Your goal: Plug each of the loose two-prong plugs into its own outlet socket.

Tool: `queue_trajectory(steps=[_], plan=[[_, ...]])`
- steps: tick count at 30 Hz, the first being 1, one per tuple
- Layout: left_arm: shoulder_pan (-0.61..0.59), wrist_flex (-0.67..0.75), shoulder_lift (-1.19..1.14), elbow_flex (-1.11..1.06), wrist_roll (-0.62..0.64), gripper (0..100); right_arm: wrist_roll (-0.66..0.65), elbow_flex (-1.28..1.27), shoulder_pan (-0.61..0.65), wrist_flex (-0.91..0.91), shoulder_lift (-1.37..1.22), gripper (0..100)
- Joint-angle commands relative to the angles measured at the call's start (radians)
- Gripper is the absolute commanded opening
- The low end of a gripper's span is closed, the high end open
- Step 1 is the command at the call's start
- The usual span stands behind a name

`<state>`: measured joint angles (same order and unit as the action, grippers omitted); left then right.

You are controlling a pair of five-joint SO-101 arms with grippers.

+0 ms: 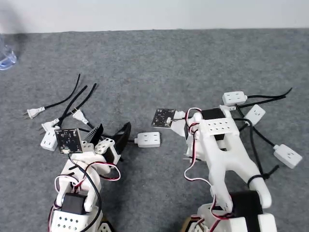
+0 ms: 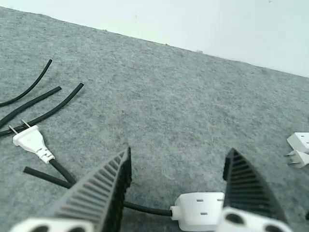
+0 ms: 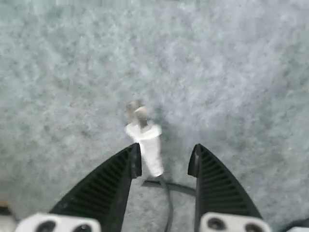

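Observation:
My left gripper [image 1: 114, 126] stands open low over the carpet, at the left. A white outlet socket [image 1: 148, 139] on a black cord lies just to its right and shows beside one fingertip [image 2: 246, 186] as the socket [image 2: 197, 217]. A loose two-prong plug [image 2: 30, 140] lies farther left, among several plugs [image 1: 31, 113] and cords. In the right wrist view my right gripper [image 3: 165, 150] is open, pointing down at the carpet. A white plug [image 3: 148, 147] lies between its fingers, prongs pointing away, close against one finger [image 3: 120, 179].
More white sockets [image 1: 234, 98] [image 1: 254, 114] [image 1: 288, 155] with black cords lie to the right of the right arm [image 1: 227, 154]. Another socket [image 1: 48, 142] lies at the far left. A clear object [image 1: 6, 57] sits at the back left corner. Open carpet lies beyond both arms.

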<state>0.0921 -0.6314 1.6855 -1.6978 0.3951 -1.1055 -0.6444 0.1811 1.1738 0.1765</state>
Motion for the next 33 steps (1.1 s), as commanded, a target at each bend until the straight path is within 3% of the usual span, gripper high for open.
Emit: queue_trajectory(steps=[1, 15, 21, 24, 29, 33], plan=[[-0.002, -0.008, 0.0, 0.007, 0.002, 29, -0.012, -0.005, -0.007, -0.074, -0.035, 15.5], [-0.002, -0.008, 0.0, 0.007, 0.002, 29, -0.008, 0.044, -0.012, -0.125, -0.122, 15.4], [-0.002, -0.008, 0.0, 0.007, 0.002, 29, 0.025, 0.172, -0.044, -0.001, -0.053, 15.4], [-0.002, -0.008, 0.0, 0.007, 0.002, 29, -0.091, 0.21, -0.042, 0.148, -0.005, 15.4], [-0.002, -0.008, 0.0, 0.007, 0.002, 29, -0.466, 0.175, -0.044, 0.367, -0.01, 15.4], [-0.002, -0.008, 0.0, 0.007, 0.003, 29, -0.493, 0.146, -0.044, 0.305, -0.07, 15.4]])
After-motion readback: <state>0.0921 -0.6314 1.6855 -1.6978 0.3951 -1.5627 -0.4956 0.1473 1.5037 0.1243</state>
